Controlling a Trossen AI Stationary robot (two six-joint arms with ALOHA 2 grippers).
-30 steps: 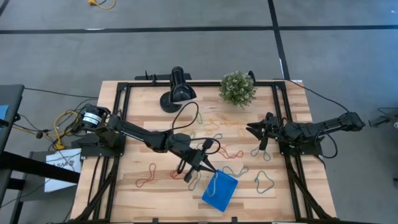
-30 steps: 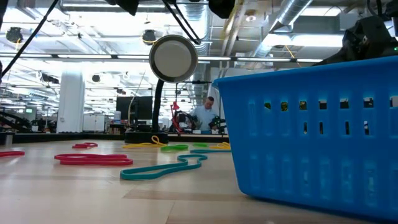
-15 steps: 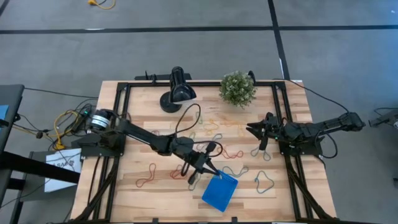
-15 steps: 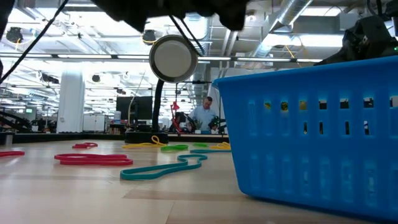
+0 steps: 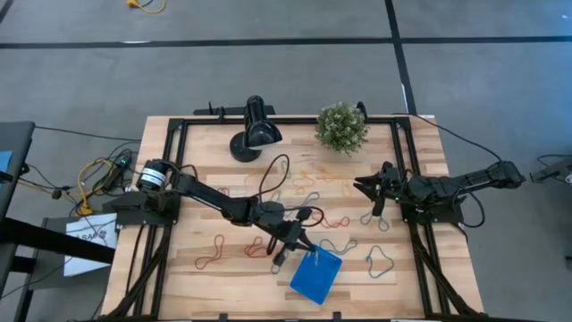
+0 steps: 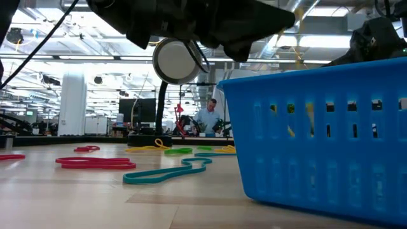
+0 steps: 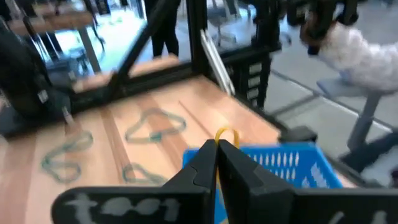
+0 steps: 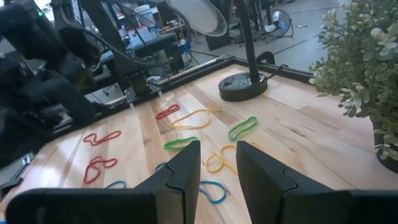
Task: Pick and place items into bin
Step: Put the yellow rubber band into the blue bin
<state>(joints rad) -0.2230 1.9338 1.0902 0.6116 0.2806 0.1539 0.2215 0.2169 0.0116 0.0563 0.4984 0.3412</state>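
Two dark jointed arms (black cables trailing).

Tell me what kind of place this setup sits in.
Probably a large open lab or workshop. The low view shows exposed silver ceiling ducts and a person working at distant benches. The light wooden slatted table stands on a grey concrete floor, fenced by a black metal frame.

left claw (image 5: 302, 242) pinched closed mid-table; right claw (image 5: 365, 187) parted (parked at right).

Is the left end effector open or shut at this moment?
Shut. In the left wrist view, the left end effector has its two dark fingers pressed together on a yellow rubber band, above the blue bin.
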